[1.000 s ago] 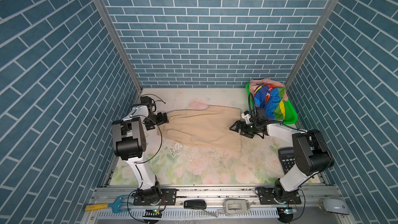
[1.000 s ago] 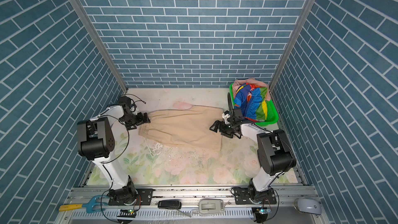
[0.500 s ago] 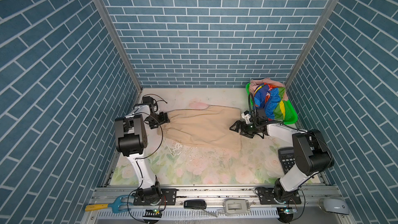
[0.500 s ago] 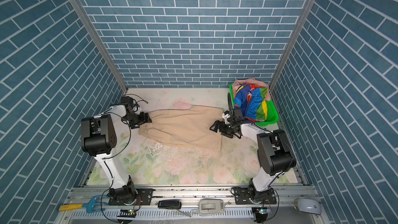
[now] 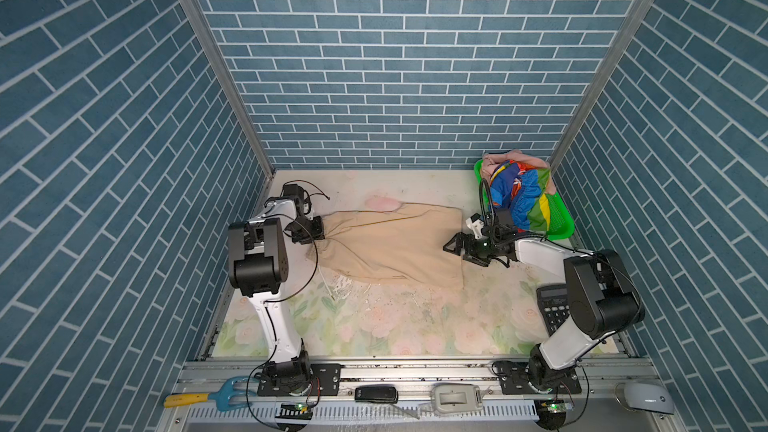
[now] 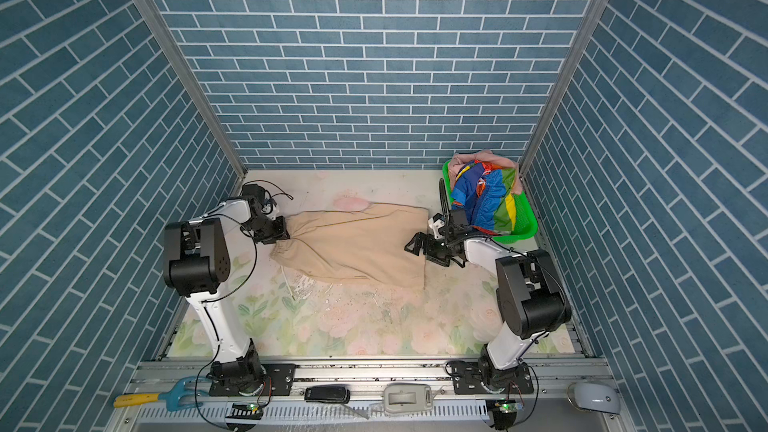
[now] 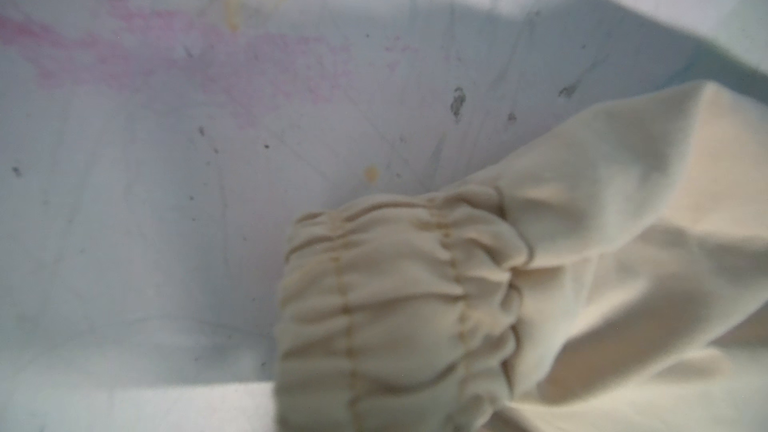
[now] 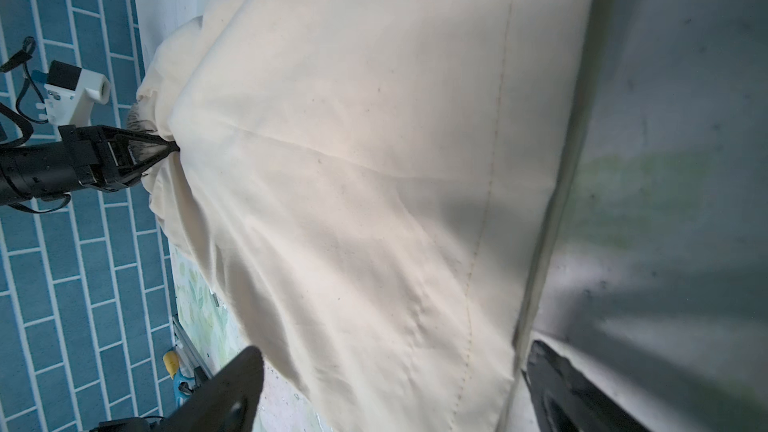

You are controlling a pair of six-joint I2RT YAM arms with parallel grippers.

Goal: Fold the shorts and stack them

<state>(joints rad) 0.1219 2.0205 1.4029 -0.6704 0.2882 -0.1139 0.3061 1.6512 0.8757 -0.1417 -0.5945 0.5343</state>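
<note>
Inspection: the beige shorts (image 5: 395,243) are lying spread across the surface (image 5: 374,326), nearer its far edge, with the gathered waistband (image 7: 395,305) pointing toward the left edge. The left claw (image 5: 321,237) is pinching that waistband, jaws nearly together on the fabric. The right claw (image 5: 454,246) is standing wide open, fingers (image 8: 232,388) straddling the hem, gripping nothing. The rainbow-striped shorts (image 5: 521,201) and the pink shorts (image 5: 509,156) are lying heaped in the green basket (image 5: 561,226) at the far right corner.

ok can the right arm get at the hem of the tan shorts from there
Probably yes: the right hand is open right at the hem of the tan shorts, and nothing lies between them.
</note>
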